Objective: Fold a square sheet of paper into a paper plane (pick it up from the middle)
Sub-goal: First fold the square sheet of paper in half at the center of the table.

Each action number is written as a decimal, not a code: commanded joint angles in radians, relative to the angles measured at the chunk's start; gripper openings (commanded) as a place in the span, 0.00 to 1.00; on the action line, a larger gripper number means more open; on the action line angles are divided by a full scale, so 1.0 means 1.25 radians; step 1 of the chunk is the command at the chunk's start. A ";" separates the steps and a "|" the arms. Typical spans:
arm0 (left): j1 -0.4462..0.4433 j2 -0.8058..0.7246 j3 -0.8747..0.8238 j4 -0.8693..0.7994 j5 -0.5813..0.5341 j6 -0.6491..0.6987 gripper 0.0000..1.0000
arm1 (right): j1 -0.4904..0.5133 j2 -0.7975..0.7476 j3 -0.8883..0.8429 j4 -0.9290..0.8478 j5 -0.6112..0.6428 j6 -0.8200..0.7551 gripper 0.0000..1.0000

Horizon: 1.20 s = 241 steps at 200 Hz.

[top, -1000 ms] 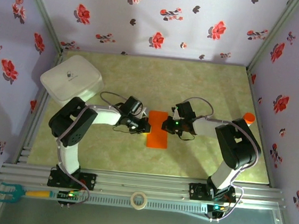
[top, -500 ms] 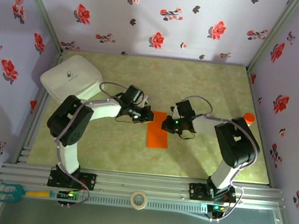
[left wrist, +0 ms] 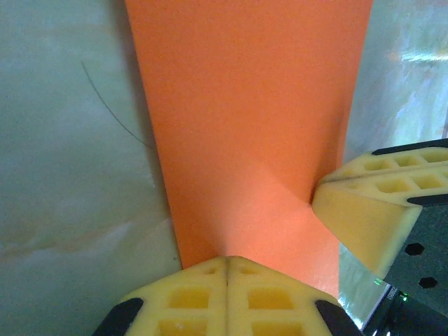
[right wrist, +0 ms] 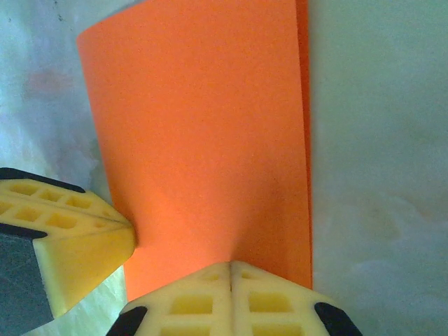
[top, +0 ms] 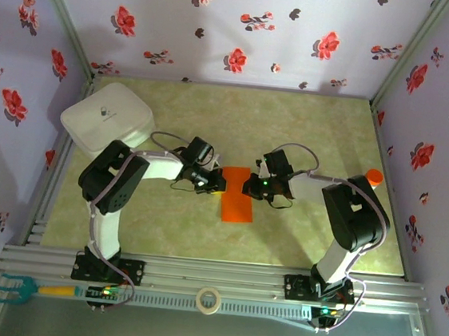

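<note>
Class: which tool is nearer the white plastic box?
Left. The left tool pinches the folded orange paper sheet on the side facing the white plastic box; the right tool pinches its opposite side.

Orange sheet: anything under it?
The orange sheet lies on the green table, a second layer showing along one edge. Between the layers and beneath is covered.
</note>
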 commanded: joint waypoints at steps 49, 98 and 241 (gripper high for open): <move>-0.012 -0.084 -0.003 -0.036 0.025 -0.018 0.04 | -0.004 0.041 -0.018 -0.133 0.084 -0.004 0.00; -0.033 -0.037 -0.025 0.010 0.053 -0.037 0.03 | -0.004 0.037 -0.017 -0.137 0.090 -0.004 0.00; -0.001 -0.045 0.043 -0.051 0.027 -0.010 0.05 | -0.006 0.036 -0.021 -0.140 0.095 -0.002 0.00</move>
